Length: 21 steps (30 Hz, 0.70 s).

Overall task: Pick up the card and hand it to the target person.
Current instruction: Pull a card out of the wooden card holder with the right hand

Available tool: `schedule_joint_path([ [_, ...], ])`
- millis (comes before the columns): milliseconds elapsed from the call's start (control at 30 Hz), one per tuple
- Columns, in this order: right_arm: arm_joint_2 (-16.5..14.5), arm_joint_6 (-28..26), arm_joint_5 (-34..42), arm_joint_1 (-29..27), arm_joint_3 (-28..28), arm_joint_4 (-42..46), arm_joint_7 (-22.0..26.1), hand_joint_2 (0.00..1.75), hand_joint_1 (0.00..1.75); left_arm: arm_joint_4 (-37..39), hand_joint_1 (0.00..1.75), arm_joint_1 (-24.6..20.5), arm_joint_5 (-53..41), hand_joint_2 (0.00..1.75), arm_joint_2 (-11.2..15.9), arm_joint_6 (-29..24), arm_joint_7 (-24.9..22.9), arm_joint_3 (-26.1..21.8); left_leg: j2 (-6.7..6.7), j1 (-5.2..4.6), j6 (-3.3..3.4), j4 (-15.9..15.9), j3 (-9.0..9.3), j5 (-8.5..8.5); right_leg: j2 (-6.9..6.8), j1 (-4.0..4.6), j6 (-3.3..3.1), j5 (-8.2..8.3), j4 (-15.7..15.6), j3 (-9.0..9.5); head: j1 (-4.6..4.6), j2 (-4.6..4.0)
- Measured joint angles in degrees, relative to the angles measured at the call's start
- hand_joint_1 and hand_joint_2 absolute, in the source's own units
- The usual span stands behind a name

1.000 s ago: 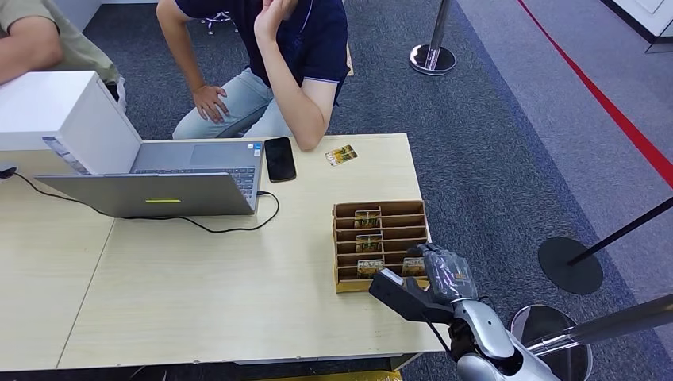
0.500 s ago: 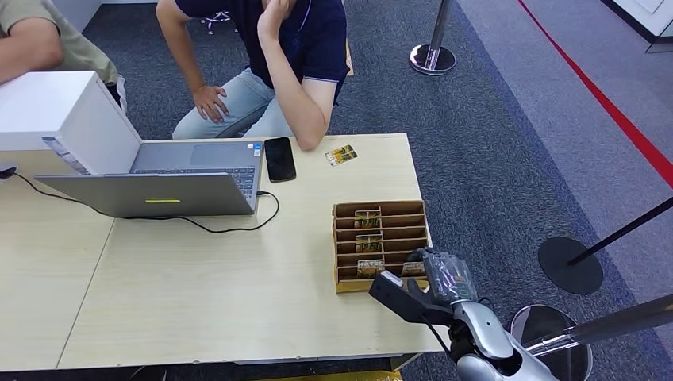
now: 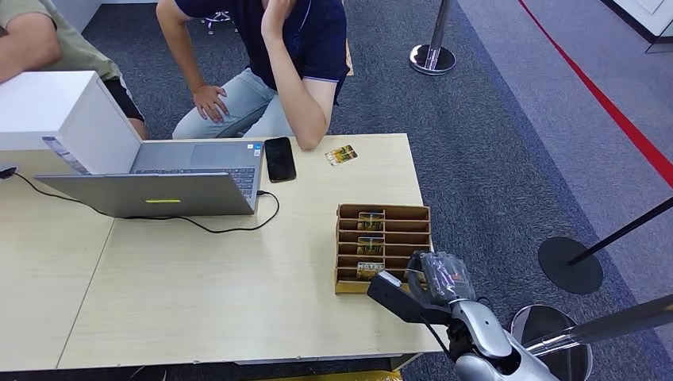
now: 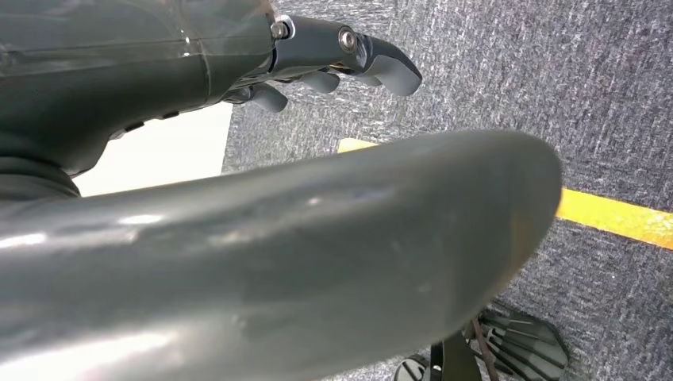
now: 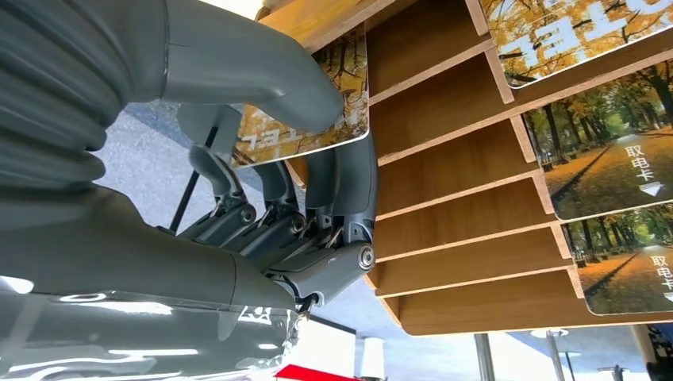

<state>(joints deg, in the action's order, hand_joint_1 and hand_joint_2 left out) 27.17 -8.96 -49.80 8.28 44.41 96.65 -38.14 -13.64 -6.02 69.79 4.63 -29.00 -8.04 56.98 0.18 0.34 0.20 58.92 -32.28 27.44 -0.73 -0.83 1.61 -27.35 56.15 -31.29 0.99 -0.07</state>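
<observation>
A wooden slotted card holder [image 3: 401, 213] stands near the table's right edge, with autumn-picture cards [image 3: 369, 221] in several of its slots. My right hand [image 3: 432, 282] is at the holder's near right corner. In the right wrist view its thumb [image 5: 262, 63] and fingers [image 5: 349, 190] pinch one such card [image 5: 325, 111] at the holder's [image 5: 460, 143] end slot. Another card [image 3: 340, 155] lies flat at the table's far edge, by the elbow of a seated person [image 3: 294, 48] in a dark shirt. My left hand [image 4: 349, 55] hangs over the carpet and holds nothing.
A black phone [image 3: 279, 159], an open laptop [image 3: 159, 186] with a black cable and a white box [image 3: 55, 111] occupy the table's far left. A second person's arm [image 3: 32, 40] is at the far left. Stanchion bases [image 3: 570, 264] stand on the carpet to the right.
The card holder has turned and shifted slightly on the table under my right hand. The hand itself has crept a little towards me. The card at the holder's near right is now behind my fingers.
</observation>
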Motion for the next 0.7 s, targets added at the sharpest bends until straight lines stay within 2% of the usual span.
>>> schedule_joint_path([
  [100,0.0,0.0,0.0,0.1,0.0,0.0,0.0,1.75,1.61,0.0,0.0,0.0,0.2,1.75,0.0,-0.1,0.5,0.0,0.0,0.0,0.0,0.0,0.0,0.0,0.0,0.0,0.0,0.0,0.0,0.0,0.0,0.0],
  [267,0.0,0.2,0.1,0.2,0.0,0.0,0.0,1.75,1.61,0.0,0.0,0.0,0.5,1.75,0.1,-0.8,-0.2,0.0,0.0,0.0,0.0,0.0,0.01,0.0,0.01,0.0,0.0,0.0,0.0,0.0,0.01,0.0],
  [433,0.0,0.0,-0.2,0.2,0.0,0.0,0.4,1.75,1.61,0.0,0.0,0.0,1.4,1.75,0.2,-1.9,1.3,0.0,0.0,0.0,0.0,0.0,0.01,0.0,0.01,0.0,0.0,0.0,0.0,0.0,-0.01,0.0],
  [700,-0.1,-2.5,-3.6,1.0,0.4,0.2,4.2,1.75,1.61,0.0,0.0,0.0,1.6,1.75,0.2,-1.7,2.0,-0.1,0.0,0.0,0.0,0.0,0.0,0.0,0.02,0.0,0.0,0.0,0.0,0.0,0.01,0.0],
])
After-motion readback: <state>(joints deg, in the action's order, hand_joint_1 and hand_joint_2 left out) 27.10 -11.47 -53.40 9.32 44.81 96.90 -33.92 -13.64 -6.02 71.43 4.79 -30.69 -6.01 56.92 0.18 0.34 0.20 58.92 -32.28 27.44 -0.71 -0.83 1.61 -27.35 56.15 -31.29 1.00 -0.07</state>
